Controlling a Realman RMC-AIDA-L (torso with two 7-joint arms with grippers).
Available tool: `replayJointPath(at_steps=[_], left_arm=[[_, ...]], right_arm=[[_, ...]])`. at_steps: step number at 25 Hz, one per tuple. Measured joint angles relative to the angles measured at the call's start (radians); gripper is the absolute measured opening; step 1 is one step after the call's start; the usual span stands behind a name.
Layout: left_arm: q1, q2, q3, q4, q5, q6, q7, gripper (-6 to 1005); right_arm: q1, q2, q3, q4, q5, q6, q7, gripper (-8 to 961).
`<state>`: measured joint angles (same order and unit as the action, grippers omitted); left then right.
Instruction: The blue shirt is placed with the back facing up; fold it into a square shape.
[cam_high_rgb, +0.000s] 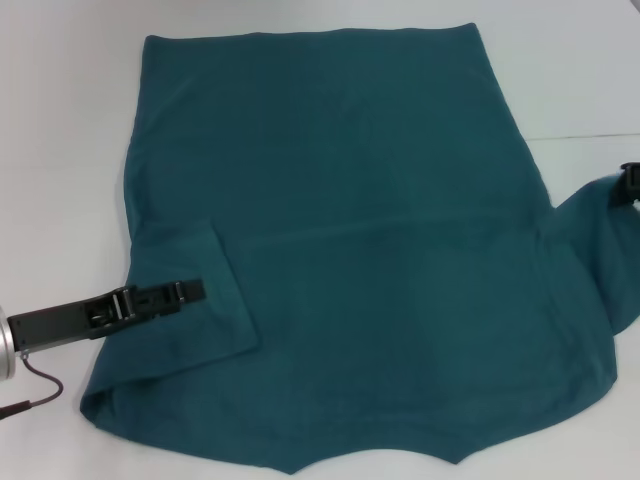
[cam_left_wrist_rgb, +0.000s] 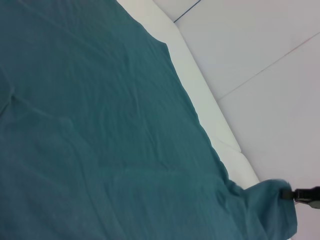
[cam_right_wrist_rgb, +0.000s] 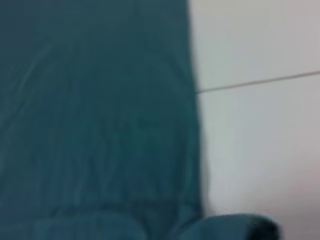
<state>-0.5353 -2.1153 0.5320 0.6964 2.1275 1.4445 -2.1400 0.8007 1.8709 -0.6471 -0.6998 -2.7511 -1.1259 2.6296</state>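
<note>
The blue shirt (cam_high_rgb: 360, 250) lies spread flat on the white table (cam_high_rgb: 60, 150), its hem at the far side. Its left sleeve (cam_high_rgb: 190, 245) is folded inward onto the body, and my left gripper (cam_high_rgb: 195, 290) rests over that folded patch. At the right edge of the head view my right gripper (cam_high_rgb: 630, 185) is shut on the right sleeve (cam_high_rgb: 590, 215), holding it raised off the table. The left wrist view shows the shirt (cam_left_wrist_rgb: 100, 125) and, far off, the right gripper (cam_left_wrist_rgb: 300, 193) pinching the sleeve tip (cam_left_wrist_rgb: 272, 200). The right wrist view shows only the shirt (cam_right_wrist_rgb: 100, 125) and table.
White table (cam_right_wrist_rgb: 260, 150) surrounds the shirt, with a thin seam line (cam_high_rgb: 590, 136) running across at the right. A dark cable (cam_high_rgb: 40, 395) hangs from my left arm near the bottom-left corner.
</note>
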Motion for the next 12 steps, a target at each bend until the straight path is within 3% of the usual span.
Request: replayJointPath(at_steps=[12], left_arm=[[-0.002, 0.000, -0.001, 0.000, 0.000, -0.001, -0.001, 634]], right_arm=[[0.058, 0.013, -0.129, -0.057, -0.010, -0.171, -0.006, 9]])
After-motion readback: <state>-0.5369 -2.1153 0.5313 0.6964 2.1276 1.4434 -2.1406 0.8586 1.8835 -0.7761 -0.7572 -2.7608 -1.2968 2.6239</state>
